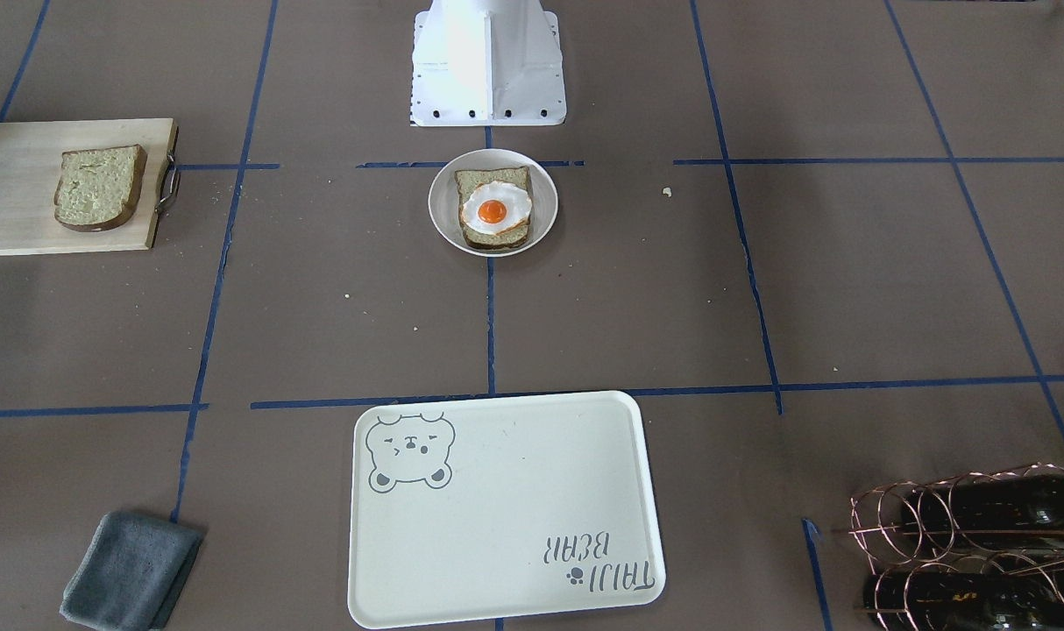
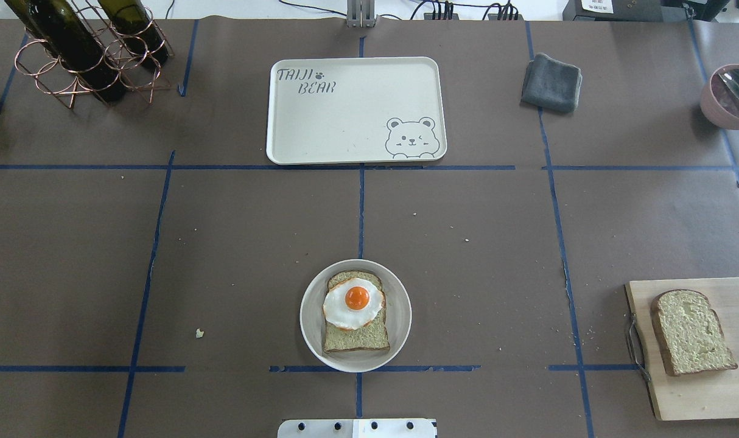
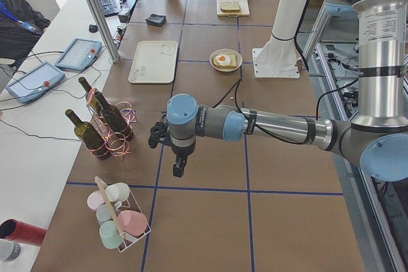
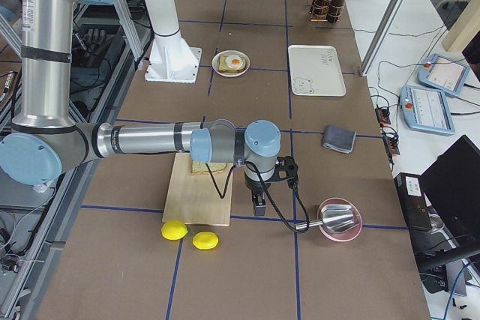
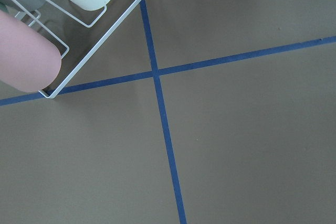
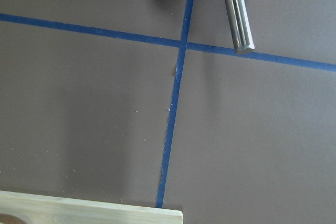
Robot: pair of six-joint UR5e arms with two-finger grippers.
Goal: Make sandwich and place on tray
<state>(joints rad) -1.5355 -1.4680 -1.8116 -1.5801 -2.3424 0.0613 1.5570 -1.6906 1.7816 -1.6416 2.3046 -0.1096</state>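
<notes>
Tray (image 1: 506,508): bare, across the table from the robot's base.
Cutting board (image 1: 15,206): on the robot's right, carrying the loose bread slice (image 1: 100,187).
Plate (image 1: 442,215): near the base, holding the plated bread slice (image 1: 484,176), fried egg (image 1: 495,210) on top.
Left gripper (image 3: 179,169): over bare table; clenched or released, cannot tell.
Right gripper (image 4: 257,205): beside the cutting board; likewise cannot tell.

loc: robotics lab | evid: table (image 2: 467,274) w/ blue-tape grid (image 2: 361,207), teach pendants (image 4: 426,108), bolted robot base (image 1: 488,66)

Lighting is bright and diffuse; shadows on the table (image 1: 637,307) are faint and soft-edged. My base mount (image 1: 488,61) overexposes to white at 12 o'clock in the front-facing view. Both wrist views are sharp.
</notes>
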